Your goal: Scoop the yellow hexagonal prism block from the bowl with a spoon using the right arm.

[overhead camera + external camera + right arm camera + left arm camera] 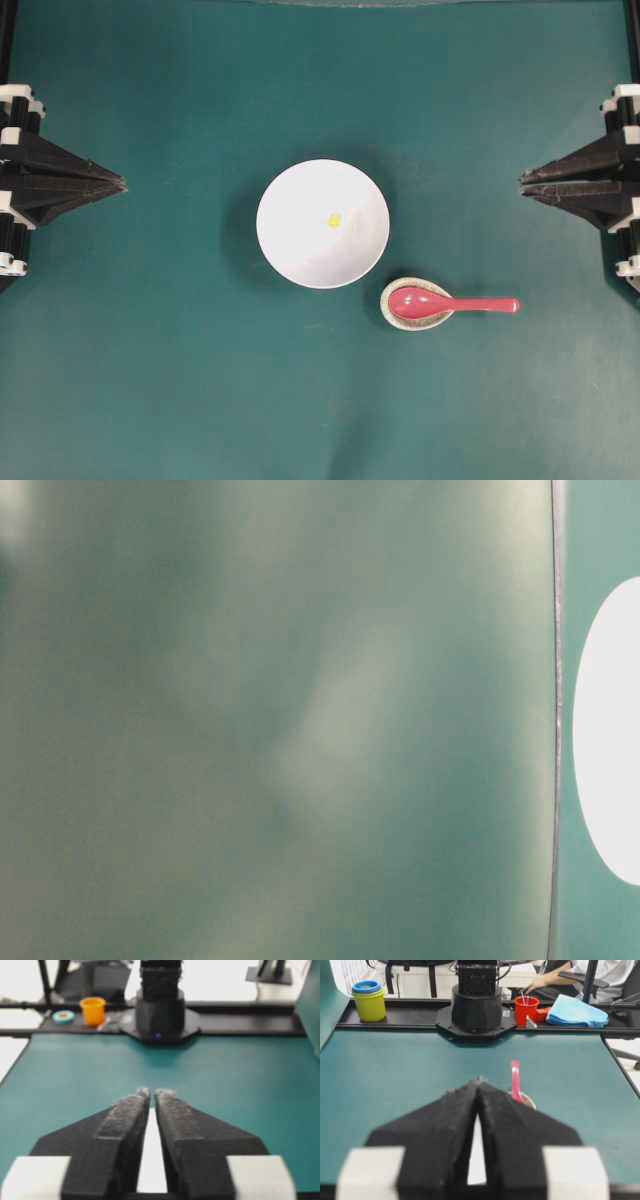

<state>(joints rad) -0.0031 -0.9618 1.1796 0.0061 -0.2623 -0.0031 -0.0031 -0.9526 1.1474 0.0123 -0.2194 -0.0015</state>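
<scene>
The white bowl (300, 250) stands in the middle of the green table. The tiny yellow hexagonal block (334, 220) lies inside it, just right of centre. The pink-red spoon (440, 304) lies to the bowl's lower right, its scoop resting in a small speckled oval rest (388, 312) and its handle pointing right. The spoon's handle also shows in the left wrist view (514, 1077). My left gripper (125, 183) is shut and empty at the left edge, far from the bowl. My right gripper (521, 180) is partly open and empty at the right edge, above the spoon handle's end.
Off the table's far edge in the left wrist view are the other arm's base (476, 1005), a yellow cup (368, 1002), a red cup (526, 1010) and a blue cloth (575, 1010). The right wrist view shows an orange cup (93, 1010). The table-level view is mostly blur.
</scene>
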